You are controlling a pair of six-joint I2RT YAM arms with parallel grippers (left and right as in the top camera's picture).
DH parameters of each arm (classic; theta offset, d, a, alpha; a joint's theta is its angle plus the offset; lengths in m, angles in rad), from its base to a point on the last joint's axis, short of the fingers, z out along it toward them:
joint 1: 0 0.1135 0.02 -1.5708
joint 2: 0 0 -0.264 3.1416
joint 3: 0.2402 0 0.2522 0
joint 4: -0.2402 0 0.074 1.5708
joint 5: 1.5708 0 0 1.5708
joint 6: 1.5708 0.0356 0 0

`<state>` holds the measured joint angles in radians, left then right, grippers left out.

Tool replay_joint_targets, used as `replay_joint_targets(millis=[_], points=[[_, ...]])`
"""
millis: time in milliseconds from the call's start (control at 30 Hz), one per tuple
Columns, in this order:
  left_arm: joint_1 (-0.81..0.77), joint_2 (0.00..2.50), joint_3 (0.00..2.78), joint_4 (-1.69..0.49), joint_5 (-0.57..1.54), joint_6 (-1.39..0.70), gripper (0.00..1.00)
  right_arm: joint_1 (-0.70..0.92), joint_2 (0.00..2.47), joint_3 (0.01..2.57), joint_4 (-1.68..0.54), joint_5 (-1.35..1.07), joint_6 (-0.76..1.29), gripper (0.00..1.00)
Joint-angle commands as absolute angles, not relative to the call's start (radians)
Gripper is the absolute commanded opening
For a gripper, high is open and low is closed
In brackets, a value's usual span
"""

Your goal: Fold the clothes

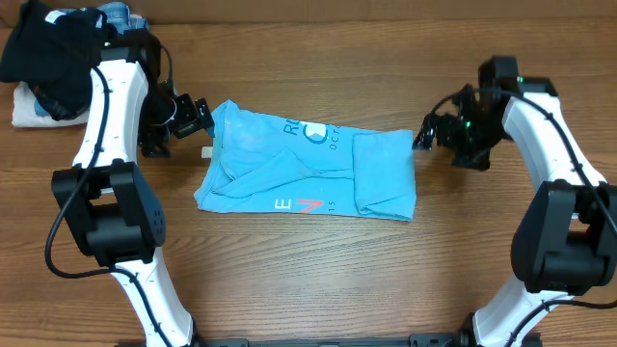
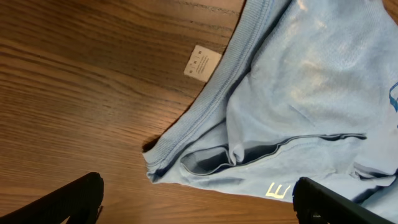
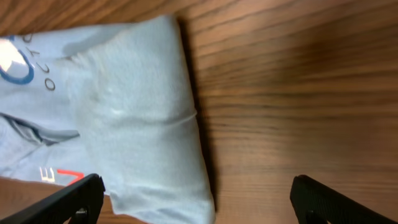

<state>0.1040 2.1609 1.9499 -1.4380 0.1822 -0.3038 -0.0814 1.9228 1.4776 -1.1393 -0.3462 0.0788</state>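
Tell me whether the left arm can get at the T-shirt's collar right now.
Probably yes: the left gripper hangs open right beside the collar of the T-shirt, with only bare table between them.

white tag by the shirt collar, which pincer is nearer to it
Left. The left pincer hovers open just beside the white tag at the collar end of the T-shirt; the right pincer is open past the opposite folded edge, the whole shirt between them.

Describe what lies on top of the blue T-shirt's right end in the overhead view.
A plain folded-over flap of the T-shirt itself. The layers beneath it, and any print there, are covered.
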Motion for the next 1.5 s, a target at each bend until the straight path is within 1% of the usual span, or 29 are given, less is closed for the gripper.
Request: replay_joint_targets(millis=[0, 100, 333, 767, 833, 867, 1100, 1167, 1267, 1367, 1467], points=[[0.097, 2.152, 1.951, -1.441, 0.176, -0.284, 1.0, -0.124, 1.927, 1.375, -1.076, -0.535, -0.041, 1.0], [0.097, 2.152, 1.951, -1.441, 0.176, -0.284, 1.0, -0.162, 1.927, 1.291, -1.01, -0.66, -0.107, 1.0], [0.097, 2.152, 1.951, -1.44, 0.177, -0.284, 1.0, -0.2, 1.927, 1.191, -0.937, -0.8, -0.139, 1.0], [0.097, 2.152, 1.951, -1.44, 0.176, -0.284, 1.0, -0.162, 1.927, 1.038, -0.778, -0.921, -0.126, 0.99], [0.097, 2.152, 1.951, -1.44, 0.177, -0.284, 1.0, -0.154, 1.927, 1.03, -0.759, -0.922, -0.108, 0.95], [0.097, 2.152, 1.951, -1.44, 0.177, -0.284, 1.0, -0.151, 1.927, 1.028, -0.749, -0.922, -0.096, 0.91], [0.097, 2.152, 1.951, -1.441, 0.176, -0.284, 1.0, -0.134, 1.927, 1.028, -0.686, -0.922, -0.032, 0.53], [0.097, 2.152, 1.951, -1.439, 0.177, -0.284, 1.0, -0.125, 1.927, 1.028, -0.676, -0.922, -0.021, 0.45], [0.096, 2.152, 1.951, -1.438, 0.177, -0.284, 1.0, -0.115, 1.927, 1.028, -0.676, -0.922, -0.021, 0.45], [0.096, 2.152, 1.951, -1.438, 0.177, -0.284, 1.0, -0.112, 1.927, 1.028, -0.67, -0.921, -0.016, 0.38], [0.096, 2.152, 1.951, -1.436, 0.177, -0.284, 1.0, -0.112, 1.927, 1.028, -0.659, -0.907, 0.019, 0.37]])
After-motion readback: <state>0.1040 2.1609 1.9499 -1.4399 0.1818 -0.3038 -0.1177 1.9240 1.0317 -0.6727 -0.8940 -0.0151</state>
